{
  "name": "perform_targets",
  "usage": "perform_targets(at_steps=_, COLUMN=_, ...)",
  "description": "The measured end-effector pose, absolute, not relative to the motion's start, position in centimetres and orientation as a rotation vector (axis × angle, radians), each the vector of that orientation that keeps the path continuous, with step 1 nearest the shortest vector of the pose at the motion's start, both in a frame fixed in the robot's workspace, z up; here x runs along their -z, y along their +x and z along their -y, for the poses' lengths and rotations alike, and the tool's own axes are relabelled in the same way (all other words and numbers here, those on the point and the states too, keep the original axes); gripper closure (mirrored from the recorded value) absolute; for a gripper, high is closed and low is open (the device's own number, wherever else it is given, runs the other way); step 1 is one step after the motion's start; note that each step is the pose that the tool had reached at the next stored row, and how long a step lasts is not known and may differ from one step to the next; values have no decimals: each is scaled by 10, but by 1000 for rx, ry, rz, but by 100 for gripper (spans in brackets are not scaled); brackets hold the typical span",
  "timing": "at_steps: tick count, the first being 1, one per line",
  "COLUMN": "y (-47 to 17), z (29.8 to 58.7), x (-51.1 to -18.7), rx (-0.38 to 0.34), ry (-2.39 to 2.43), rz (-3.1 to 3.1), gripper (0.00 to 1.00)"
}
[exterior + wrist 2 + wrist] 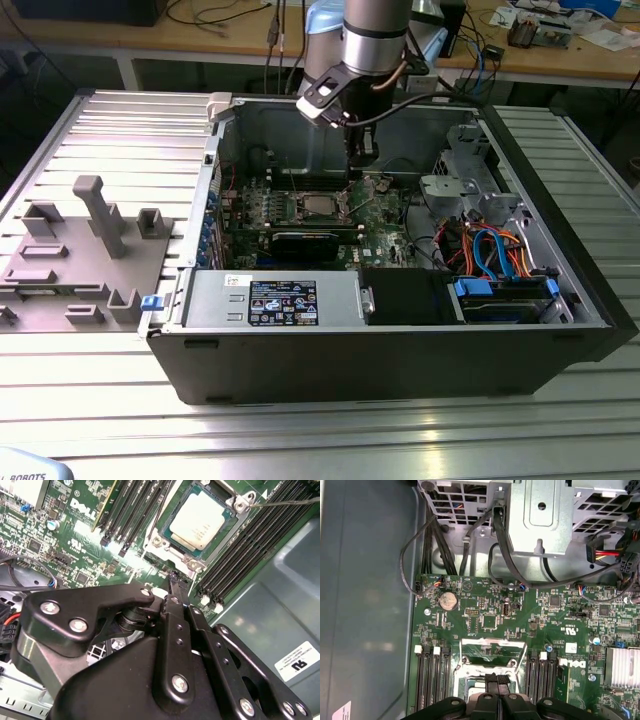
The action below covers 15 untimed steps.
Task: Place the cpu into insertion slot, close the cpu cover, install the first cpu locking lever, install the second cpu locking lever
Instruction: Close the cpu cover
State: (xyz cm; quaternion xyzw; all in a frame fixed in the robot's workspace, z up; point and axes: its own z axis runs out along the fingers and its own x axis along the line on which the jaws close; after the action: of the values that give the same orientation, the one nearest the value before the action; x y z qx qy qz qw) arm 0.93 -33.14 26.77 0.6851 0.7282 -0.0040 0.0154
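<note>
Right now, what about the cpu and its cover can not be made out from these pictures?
1. The cpu cover, first wrist view: near part hidden behind the pincer; raised or flat is unclear.
2. A thin metal rod beside the cpu, second wrist view: end cut off by the picture's edge.
3. The cpu's seating, exterior view: too small to judge.

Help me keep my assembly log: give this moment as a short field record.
insertion slot: square metal-rimmed socket on the green motherboard
cpu: small flat square silvery-grey chip, seated in the insertion slot
gripper: black, shut, nothing held, above the board near the socket
case: open dark computer case on ribbed metal table
</note>
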Motion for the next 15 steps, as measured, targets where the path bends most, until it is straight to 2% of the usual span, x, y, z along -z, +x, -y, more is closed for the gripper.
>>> perform_targets(at_steps=15, y=21, z=331, x=-267, rx=13, ry=2132, rz=-2266, gripper=89)
